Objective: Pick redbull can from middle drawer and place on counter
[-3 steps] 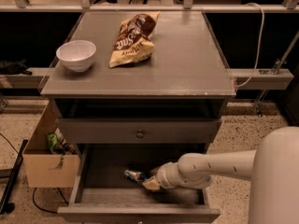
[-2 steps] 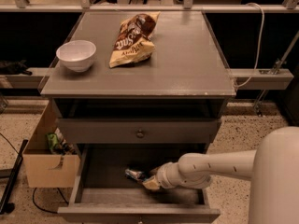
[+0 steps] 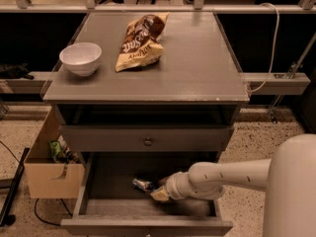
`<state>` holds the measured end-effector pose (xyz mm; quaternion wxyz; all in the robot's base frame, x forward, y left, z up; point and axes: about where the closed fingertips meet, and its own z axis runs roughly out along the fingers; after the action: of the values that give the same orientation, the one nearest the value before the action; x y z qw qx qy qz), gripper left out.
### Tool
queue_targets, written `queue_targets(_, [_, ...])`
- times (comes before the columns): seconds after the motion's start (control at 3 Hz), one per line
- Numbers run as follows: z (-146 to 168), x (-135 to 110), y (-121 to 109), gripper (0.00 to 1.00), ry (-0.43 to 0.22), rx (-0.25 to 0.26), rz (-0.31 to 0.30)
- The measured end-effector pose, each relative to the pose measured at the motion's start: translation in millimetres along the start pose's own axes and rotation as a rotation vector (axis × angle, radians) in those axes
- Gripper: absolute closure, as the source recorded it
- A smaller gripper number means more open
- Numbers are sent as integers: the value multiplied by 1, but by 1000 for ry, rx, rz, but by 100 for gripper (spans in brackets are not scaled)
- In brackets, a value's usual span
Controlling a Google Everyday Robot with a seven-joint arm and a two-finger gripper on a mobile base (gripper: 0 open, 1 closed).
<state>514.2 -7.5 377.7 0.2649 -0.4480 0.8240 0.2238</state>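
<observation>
The task is at its first stage, by my judgement: the redbull can [image 3: 141, 184] is not yet out of the middle drawer [image 3: 118, 209]. The drawer stands pulled open at the bottom of the cabinet, and the can lies on its side on the dark floor, near the middle and a little toward the front. The arm reaches in from the right, and the gripper [image 3: 161, 194] is low inside the drawer, right at the can's near end, either touching it or just beside it. The gripper has closed, but whether it has hold of the can I cannot tell, since the wrist hides that part.

What is left looks like most of the work: securing the can, lifting it clear of the drawer's front wall, carrying it up past the shut drawer front with the round knob [image 3: 148, 141], and setting it on the grey tabletop [image 3: 197, 58]. That top already carries a white bowl [image 3: 80, 58] at the left and a snack bag [image 3: 140, 41] near the back, with bare surface to the right of them.

Against the frames from a second ago, almost nothing differs: the can lies in the same spot, the gripper sits at the same end of it, and no lift has begun
</observation>
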Motion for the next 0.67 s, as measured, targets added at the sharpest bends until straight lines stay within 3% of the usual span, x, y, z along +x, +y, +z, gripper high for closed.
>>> queue_targets(0.33, [-24, -15, 9, 100, -28, -30, -40])
queue_targets(0.67, [-76, -40, 30, 100, -84, -64, -113])
